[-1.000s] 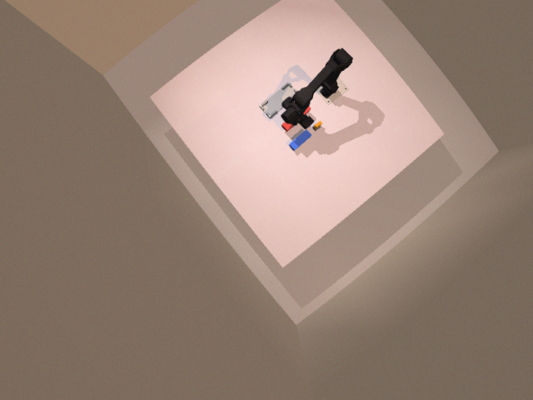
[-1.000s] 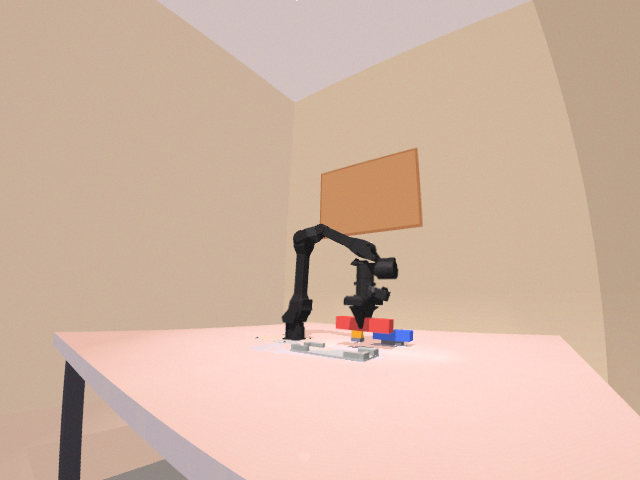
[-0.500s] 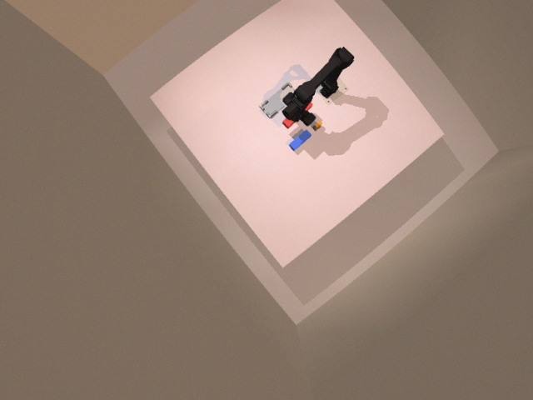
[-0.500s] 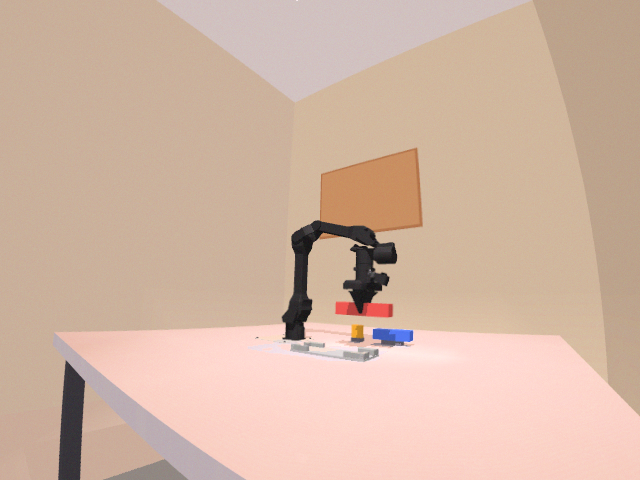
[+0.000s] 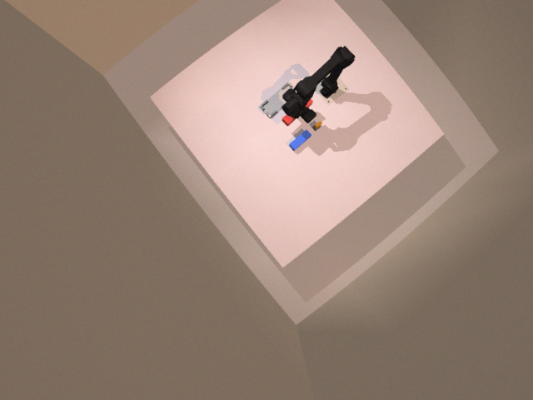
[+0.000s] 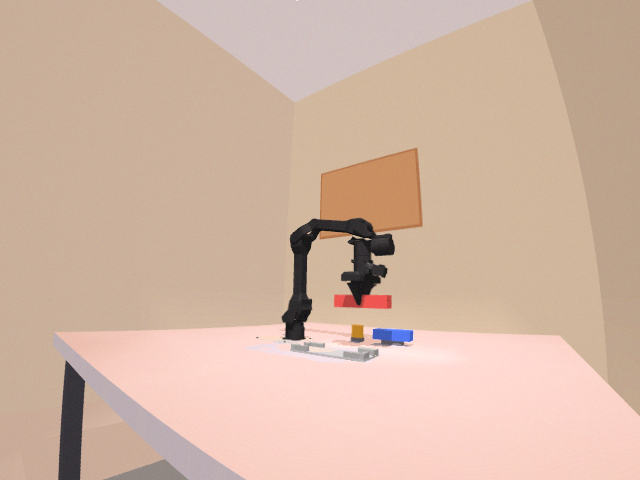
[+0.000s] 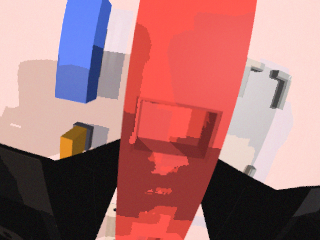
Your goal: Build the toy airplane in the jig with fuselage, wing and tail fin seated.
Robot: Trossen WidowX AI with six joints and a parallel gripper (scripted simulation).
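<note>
The red fuselage (image 5: 288,120) (image 6: 378,301) (image 7: 200,60) is held level in the air, with a rectangular socket in its top facing the wrist camera. My gripper (image 6: 358,301) (image 7: 162,149) is shut on it, one finger on each side. The grey jig cradle (image 5: 274,105) (image 6: 356,355) (image 7: 260,112) lies on the table, with nothing seen in it. The blue wing (image 5: 300,140) (image 6: 392,334) (image 7: 79,50) rests level on a low dark support. The orange tail fin (image 5: 318,124) (image 6: 357,331) (image 7: 66,145) stands on a small dark base. The fuselage's tail end is partly hidden by shadow and the frame edge.
The arm's base (image 5: 329,87) (image 6: 294,330) stands near the cradle, on a pale plate. In the top view the wing and the tail fin are on one side of the held fuselage and the cradle is on the other. The table (image 5: 258,193) (image 6: 361,403) extends beyond them.
</note>
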